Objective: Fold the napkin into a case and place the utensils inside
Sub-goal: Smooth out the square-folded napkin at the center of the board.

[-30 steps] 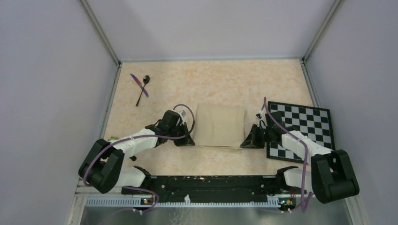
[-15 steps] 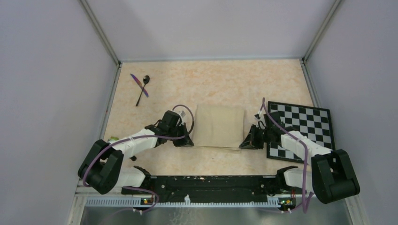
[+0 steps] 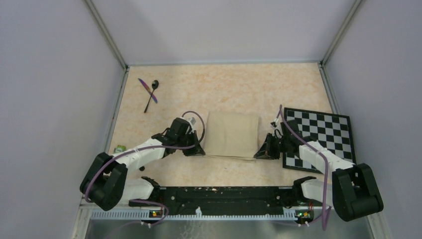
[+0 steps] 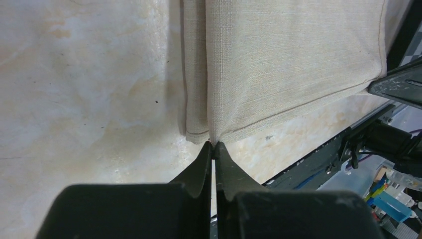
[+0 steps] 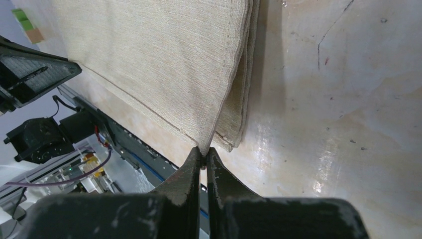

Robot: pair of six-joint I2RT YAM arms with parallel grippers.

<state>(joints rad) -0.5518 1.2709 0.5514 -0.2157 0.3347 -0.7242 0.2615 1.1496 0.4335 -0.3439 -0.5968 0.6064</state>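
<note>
- The folded napkin (image 3: 232, 134) is laid mid-table, roughly square, with no clear long axis; bare tabletop (image 3: 239, 89) is left around it.
- Its near corners are pinched by the left gripper (image 3: 198, 149) and the right gripper (image 3: 260, 152), jaws pressed onto the cloth.
- The spoon (image 3: 152, 94) and knife (image 3: 147, 90) are crossed at far left, their details too small to make out.
- A checkerboard (image 3: 321, 134) is set at right.

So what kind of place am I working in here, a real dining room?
Most likely a lab test cell, not a dining room: plain grey panel walls box in the table, a checkerboard lies beside the napkin, and a metal mounting rail runs along the near edge.
</note>
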